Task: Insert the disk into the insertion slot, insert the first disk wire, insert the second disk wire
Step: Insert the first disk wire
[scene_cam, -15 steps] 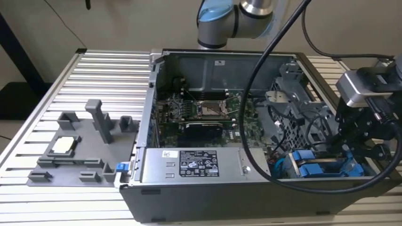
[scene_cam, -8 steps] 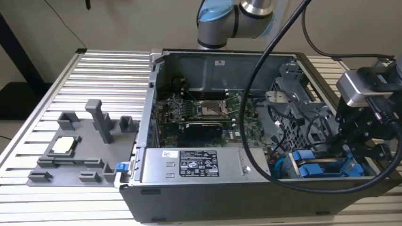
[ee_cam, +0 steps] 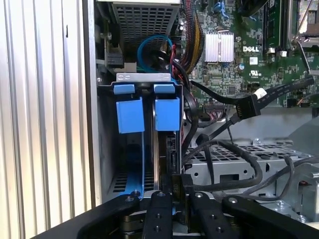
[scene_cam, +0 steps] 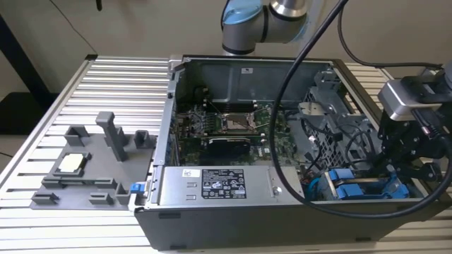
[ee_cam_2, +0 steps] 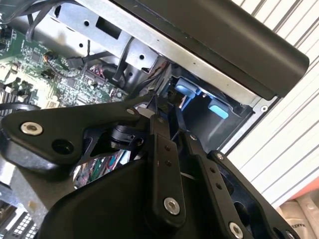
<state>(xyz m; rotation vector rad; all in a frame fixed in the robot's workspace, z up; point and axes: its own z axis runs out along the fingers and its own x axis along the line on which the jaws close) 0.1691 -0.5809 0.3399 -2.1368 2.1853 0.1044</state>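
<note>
The disk (ee_cam: 166,113), in its bright blue carrier, sits upright inside the insertion slot (ee_cam: 142,77) of the grey drive cage, next to an empty blue carrier (ee_cam: 129,117). My gripper (ee_cam: 178,191) hovers right over the disk's exposed connector edge. It is shut on a black disk wire plug (ee_cam: 178,180), and the plug's cable (ee_cam: 234,185) trails away across the perforated bracket. In the second wrist view the gripper (ee_cam_2: 172,112) points at the two blue carrier tabs (ee_cam_2: 187,89). In the exterior view the gripper (scene_cam: 399,169) hangs over the case's near corner on the exterior view's right, beside the blue carriers (scene_cam: 347,189).
The open grey computer case (scene_cam: 211,222) holds a green motherboard (scene_cam: 233,124), a power supply (scene_cam: 222,185) and loose black cables (ee_cam: 239,107). A perforated grey fan bracket (ee_cam: 234,154) lies beside the cage. A grey fixture tray (scene_cam: 84,169) rests on the slatted table at the exterior view's left.
</note>
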